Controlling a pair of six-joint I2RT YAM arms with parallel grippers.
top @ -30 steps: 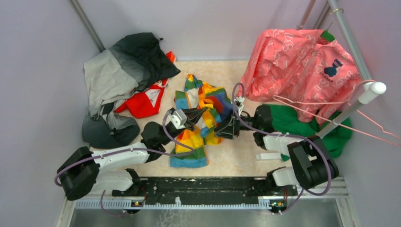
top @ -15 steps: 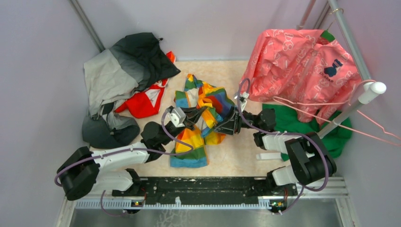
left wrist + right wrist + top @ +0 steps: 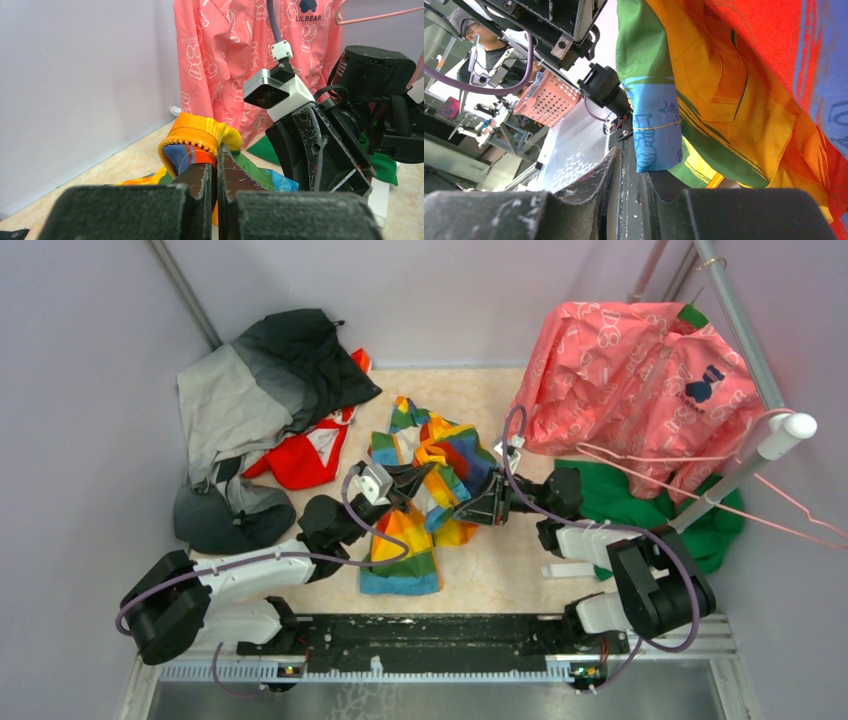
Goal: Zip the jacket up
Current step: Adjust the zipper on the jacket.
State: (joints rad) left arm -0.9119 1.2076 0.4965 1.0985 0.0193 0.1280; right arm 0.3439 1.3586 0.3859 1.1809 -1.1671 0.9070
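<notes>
The rainbow-striped jacket [image 3: 410, 545] lies crumpled mid-table, its upper part bunched and lifted between the two arms. My left gripper [image 3: 414, 483] is shut on a fold by the orange zipper tape [image 3: 186, 146], whose teeth curl over the left gripper's [image 3: 217, 156] fingertips. My right gripper [image 3: 470, 508] meets the jacket's right side. In the right wrist view the right gripper's [image 3: 631, 161] jaws stand a narrow gap apart. A blue hem of the jacket [image 3: 656, 127] hangs at one fingertip, and nothing shows in the gap.
A grey-and-black jacket [image 3: 255, 390] and a red garment [image 3: 305, 458] lie at the back left. A pink patterned garment [image 3: 640, 380] hangs on the rack at the right, over a green garment [image 3: 640, 502]. A pink hanger [image 3: 720, 485] and white rack pole [image 3: 765, 445] stand nearby.
The right gripper's jaws have narrowed and its wrist has shifted slightly against the jacket's right side. The left gripper stays shut on the same fold.
</notes>
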